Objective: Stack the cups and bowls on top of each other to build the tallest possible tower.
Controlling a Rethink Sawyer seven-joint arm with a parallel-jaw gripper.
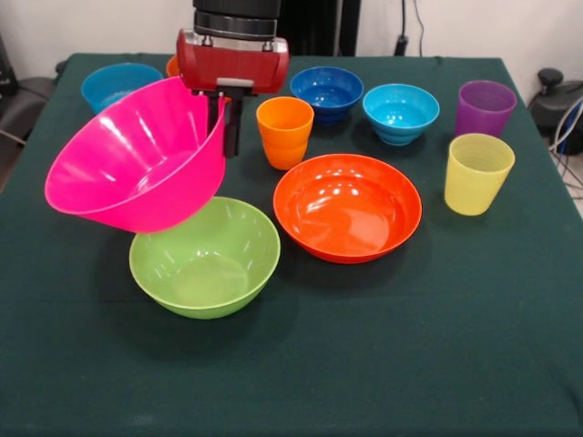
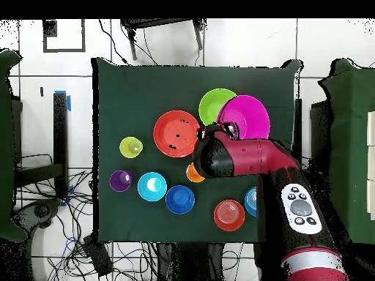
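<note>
My gripper (image 1: 224,126) is shut on the rim of the large pink bowl (image 1: 137,164) and holds it tilted in the air, over the back left edge of the lime green bowl (image 1: 205,259), which stands on the table. In the overhead view the pink bowl (image 2: 249,117) overlaps the lime green bowl (image 2: 212,105), with the gripper (image 2: 228,130) at its rim. The shallow orange bowl (image 1: 346,208) sits to the right. The orange cup (image 1: 284,132), yellow cup (image 1: 478,173) and purple cup (image 1: 485,107) stand upright and apart.
A dark blue bowl (image 1: 326,91) and a cyan bowl (image 1: 401,112) sit at the back. A blue bowl (image 1: 118,85) is at the back left, and a small orange bowl (image 1: 172,66) shows partly behind the gripper. The green tablecloth (image 1: 410,346) covers the table.
</note>
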